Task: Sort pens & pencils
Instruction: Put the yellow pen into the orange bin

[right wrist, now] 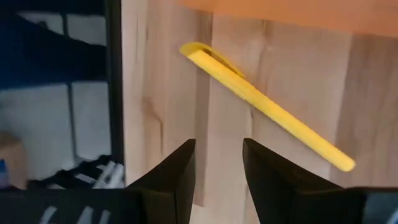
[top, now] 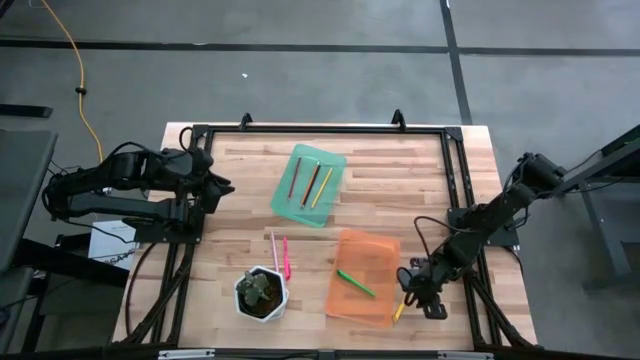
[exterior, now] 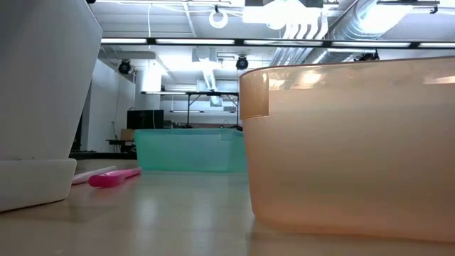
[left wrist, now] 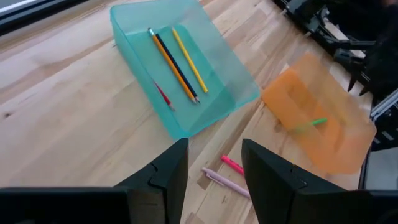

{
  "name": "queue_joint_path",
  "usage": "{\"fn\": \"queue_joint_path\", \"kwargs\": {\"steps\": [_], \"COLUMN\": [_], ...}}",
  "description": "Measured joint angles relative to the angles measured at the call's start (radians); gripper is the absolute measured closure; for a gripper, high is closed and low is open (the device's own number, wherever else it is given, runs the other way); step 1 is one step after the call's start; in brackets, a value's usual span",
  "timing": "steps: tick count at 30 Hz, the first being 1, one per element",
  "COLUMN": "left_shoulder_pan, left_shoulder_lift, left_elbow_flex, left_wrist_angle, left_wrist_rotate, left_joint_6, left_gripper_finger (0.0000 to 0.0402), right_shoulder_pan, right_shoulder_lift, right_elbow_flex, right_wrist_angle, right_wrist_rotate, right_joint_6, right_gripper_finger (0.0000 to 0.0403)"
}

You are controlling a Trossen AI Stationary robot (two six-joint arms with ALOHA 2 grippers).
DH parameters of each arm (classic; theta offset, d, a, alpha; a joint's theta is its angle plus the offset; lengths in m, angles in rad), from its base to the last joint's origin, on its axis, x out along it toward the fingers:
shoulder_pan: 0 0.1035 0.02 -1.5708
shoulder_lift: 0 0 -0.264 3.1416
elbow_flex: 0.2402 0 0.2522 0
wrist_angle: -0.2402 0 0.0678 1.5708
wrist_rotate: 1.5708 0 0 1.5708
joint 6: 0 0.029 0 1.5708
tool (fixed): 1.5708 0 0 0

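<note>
You are looking at a wooden table with 2 flat trays on it, and the sort is partly done. The green tray toward the far side holds 4 pencils: 1 red, 1 orange, 1 black and 1 yellow. The orange tray nearer the front holds a single bright green pen. Beside the white plant pot, a pink pen and a paler pink pen lie loose on the wood, just apart from each other.

The step in hand looks like the pickup of the yellow pen, which lies on the bare wood just off the orange tray's right front corner. Your right gripper hovers just beside it with its fingers apart and nothing between them. The next move probably calls for lining the jaws across the pen's slim barrel, lowering to the wood, and closing.

Your left gripper waits at the table's left edge, fingers apart and empty, facing the green tray.
</note>
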Motion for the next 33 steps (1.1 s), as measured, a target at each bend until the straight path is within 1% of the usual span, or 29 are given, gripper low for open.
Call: {"fn": "queue_joint_path", "kwargs": {"steps": [8,17,24,33], "left_shoulder_pan": [0.0,0.0,0.0,0.0], "left_shoulder_lift": [0.0,0.0,0.0,0.0], "left_elbow_flex": [0.0,0.0,0.0,0.0], "left_wrist_angle": [-0.001,-0.001,-0.001,-0.001], "left_wrist_rotate": [0.002,0.002,0.002,0.002], "left_joint_6": [-0.006,-0.007,-0.006,-0.007], "left_gripper_finger": [0.0263,0.0263,0.0263,0.0263], "right_shoulder_pan": [-0.021,-0.056,-0.06,-0.054], "right_shoulder_lift": [0.0,0.0,0.005,0.052], "right_elbow_flex": [0.04,0.041,0.041,0.041], "right_wrist_angle": [-0.149,-0.166,-0.168,-0.174], "right_wrist_rotate": [0.008,0.012,0.069,0.086], "right_joint_6": [-0.221,-0.4,-0.542,-0.683], "right_gripper_finger": [0.0279,0.0279,0.0279,0.0279]}}
